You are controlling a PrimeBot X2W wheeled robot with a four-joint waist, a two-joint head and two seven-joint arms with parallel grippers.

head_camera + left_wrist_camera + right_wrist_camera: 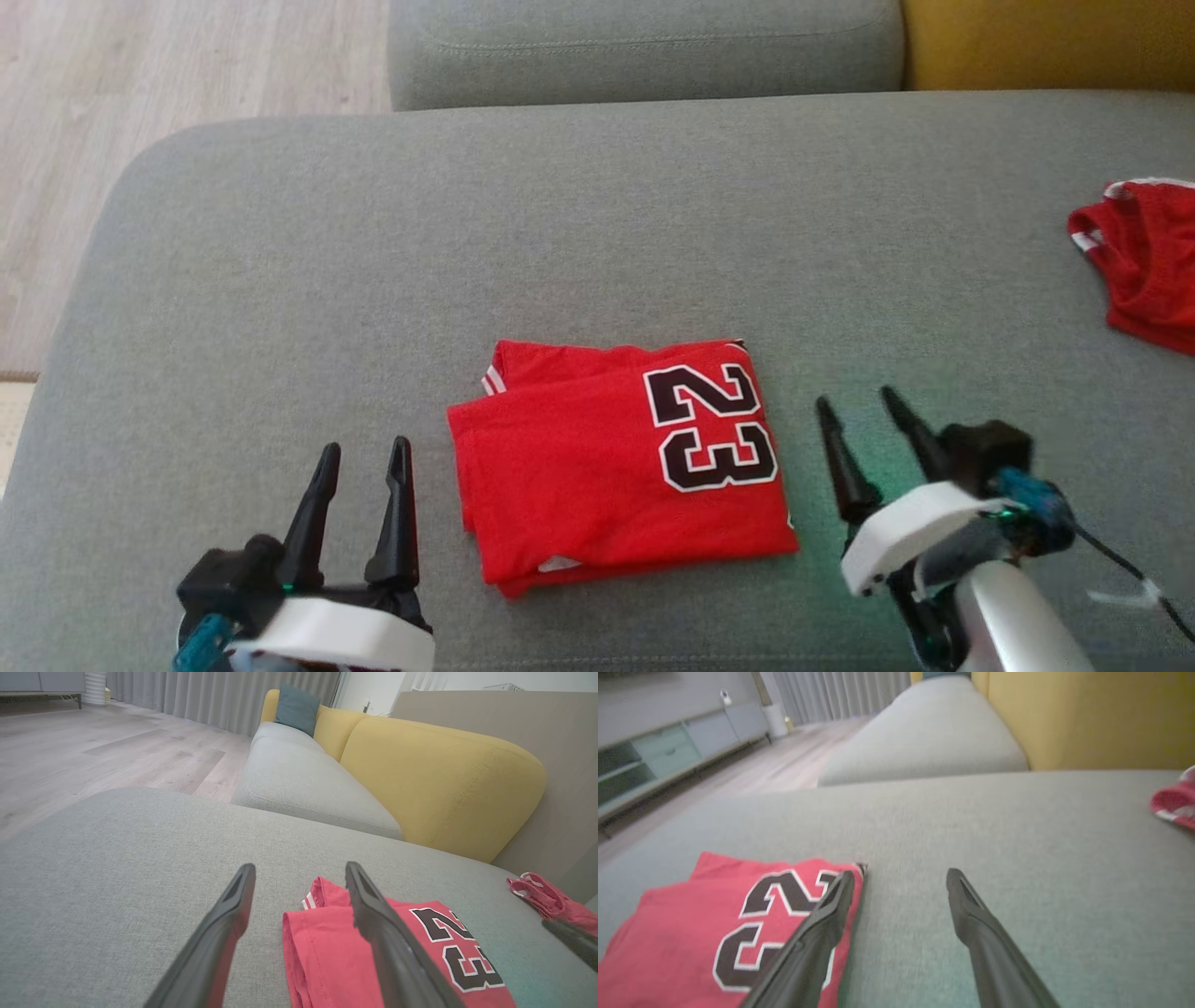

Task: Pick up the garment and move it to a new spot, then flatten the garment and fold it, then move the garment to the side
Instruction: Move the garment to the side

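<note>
The folded red garment (621,462) lies near the cushion's (280,280) front edge, between the left gripper (365,445) and right gripper (854,397), both spread and empty.

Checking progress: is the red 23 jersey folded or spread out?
Folded. The jersey lies as a compact rectangle, doubled edges showing at its left.

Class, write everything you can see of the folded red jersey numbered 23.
The red jersey is soft fabric with a black, white-edged 23, folded into a rough rectangle, white-striped trim peeking at its far left corner. It lies flat on the grey cushion, between the open left gripper and right gripper, touching neither.
</note>
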